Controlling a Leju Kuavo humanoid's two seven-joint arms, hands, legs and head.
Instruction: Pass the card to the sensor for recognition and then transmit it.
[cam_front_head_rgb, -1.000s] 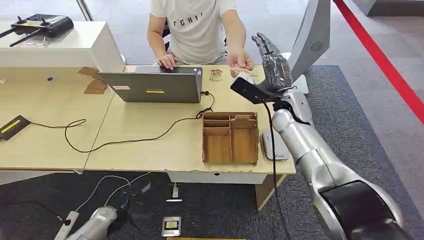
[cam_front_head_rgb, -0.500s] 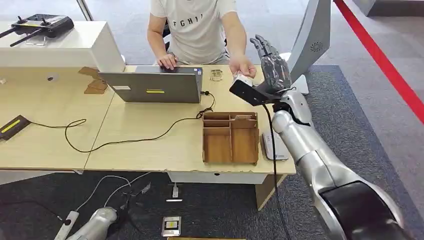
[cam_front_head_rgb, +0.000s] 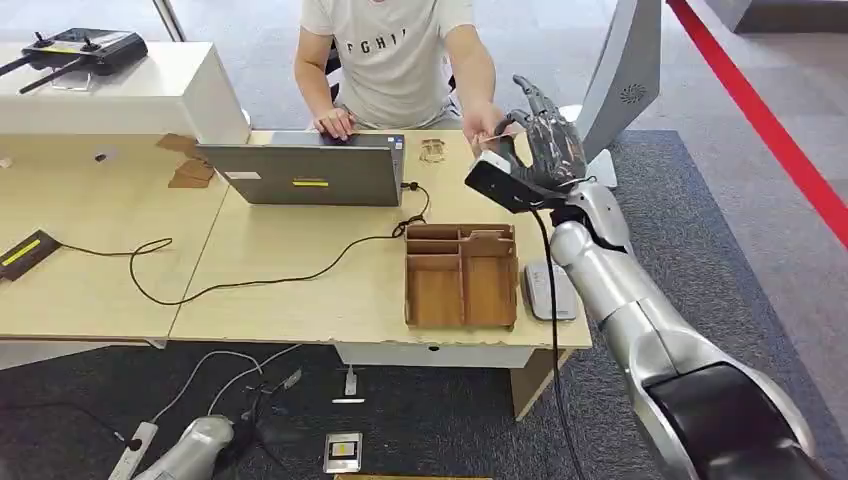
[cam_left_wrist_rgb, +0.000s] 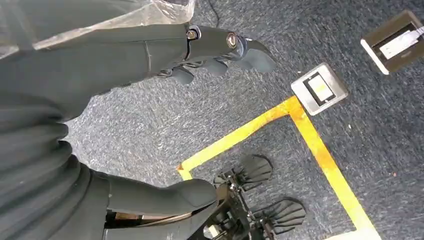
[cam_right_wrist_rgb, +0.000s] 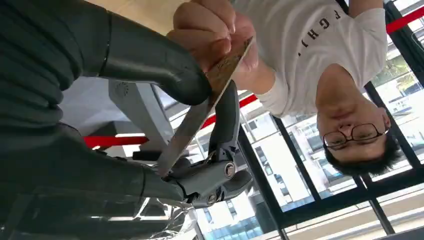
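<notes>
The robot and a person both hold the card over the far side of the desk.

The card (cam_right_wrist_rgb: 200, 112) is seen edge-on, a thin strip running from the robot's right hand (cam_front_head_rgb: 545, 150) up to the person's hand (cam_right_wrist_rgb: 212, 30). The grey thumb (cam_right_wrist_rgb: 170, 75) presses one face and a dark finger (cam_right_wrist_rgb: 227, 120) lies on the other. The person's fingers pinch the far end. The wooden tray (cam_front_head_rgb: 461, 275) holds a little something in its back slots. The left hand (cam_left_wrist_rgb: 190, 50) hangs low, fingers loosely apart, holding nothing.
</notes>
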